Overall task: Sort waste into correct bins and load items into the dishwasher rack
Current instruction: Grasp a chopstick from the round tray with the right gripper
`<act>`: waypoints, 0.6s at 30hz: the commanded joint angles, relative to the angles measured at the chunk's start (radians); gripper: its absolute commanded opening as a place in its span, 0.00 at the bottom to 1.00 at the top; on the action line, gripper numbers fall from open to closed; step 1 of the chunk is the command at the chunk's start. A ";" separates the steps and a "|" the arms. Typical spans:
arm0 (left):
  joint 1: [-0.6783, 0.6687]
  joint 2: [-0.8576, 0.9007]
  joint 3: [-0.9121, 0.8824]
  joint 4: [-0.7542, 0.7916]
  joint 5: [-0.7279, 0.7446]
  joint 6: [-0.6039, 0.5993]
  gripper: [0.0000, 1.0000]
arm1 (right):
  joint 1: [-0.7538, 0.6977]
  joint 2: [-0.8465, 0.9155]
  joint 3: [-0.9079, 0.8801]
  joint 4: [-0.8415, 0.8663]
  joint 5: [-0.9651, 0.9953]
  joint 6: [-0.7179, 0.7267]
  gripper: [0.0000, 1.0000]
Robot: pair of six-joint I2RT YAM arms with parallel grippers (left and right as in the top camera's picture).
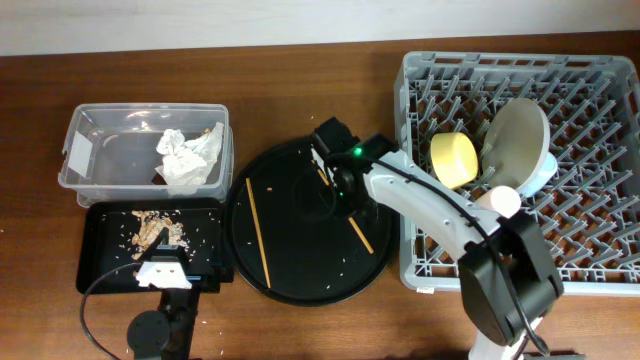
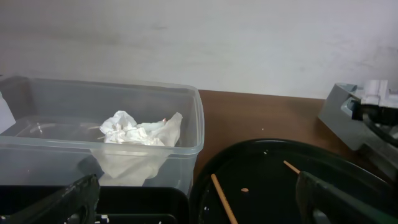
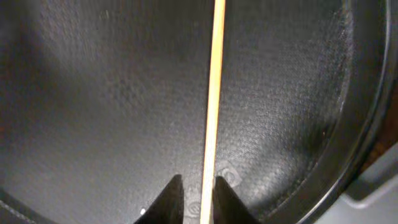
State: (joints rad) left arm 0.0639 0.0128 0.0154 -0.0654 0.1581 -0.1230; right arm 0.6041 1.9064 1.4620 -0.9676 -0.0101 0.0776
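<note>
Two chopsticks lie on the big round black tray [image 1: 300, 285], one at the left [image 1: 257, 228] and one at the right [image 1: 362, 238]. My right gripper [image 1: 336, 188] is low over the right chopstick. In the right wrist view its jaws [image 3: 198, 183] are narrowed around that chopstick [image 3: 215, 87], with a small gap on the left side. My left gripper [image 1: 162, 268] is wide open and empty [image 2: 193, 202] over the shallow black tray [image 1: 95, 250], which holds food scraps [image 1: 155, 232]. The napkin [image 1: 188, 155] lies in the clear tub [image 1: 80, 185].
The dishwasher rack [image 1: 590, 265] at the right holds the yellow bowl [image 1: 454, 160], the grey plate [image 1: 515, 135], the light blue cup [image 1: 541, 175] and the pink cup [image 1: 500, 201]. Small crumbs dot the round tray. The tub [image 2: 193, 134] stands close ahead of my left gripper.
</note>
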 commanded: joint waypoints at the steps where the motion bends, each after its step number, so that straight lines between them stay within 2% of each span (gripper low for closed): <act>1: -0.004 -0.006 -0.006 0.000 0.003 0.016 0.99 | 0.005 0.044 -0.005 0.013 -0.001 -0.030 0.27; 7: -0.004 -0.006 -0.006 0.000 0.003 0.016 0.99 | 0.005 0.206 -0.005 0.034 -0.013 -0.029 0.28; 8: -0.004 -0.006 -0.006 0.000 0.003 0.016 0.99 | 0.003 0.217 -0.005 0.029 -0.013 -0.025 0.21; 9: -0.004 -0.006 -0.006 0.001 0.003 0.016 0.99 | 0.003 0.221 -0.005 0.020 -0.013 -0.025 0.07; 11: -0.004 -0.006 -0.006 0.000 0.003 0.016 0.99 | 0.003 0.209 -0.003 -0.013 -0.013 -0.025 0.04; 15: -0.004 -0.006 -0.006 0.000 0.003 0.016 0.99 | -0.017 0.036 -0.003 -0.040 -0.010 -0.017 0.04; 18: -0.004 -0.006 -0.006 0.001 0.003 0.016 0.99 | -0.125 -0.134 -0.003 -0.039 -0.001 0.040 0.04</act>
State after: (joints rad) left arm 0.0639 0.0128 0.0154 -0.0654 0.1581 -0.1230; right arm 0.5671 1.9224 1.4517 -1.0061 -0.0212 0.0662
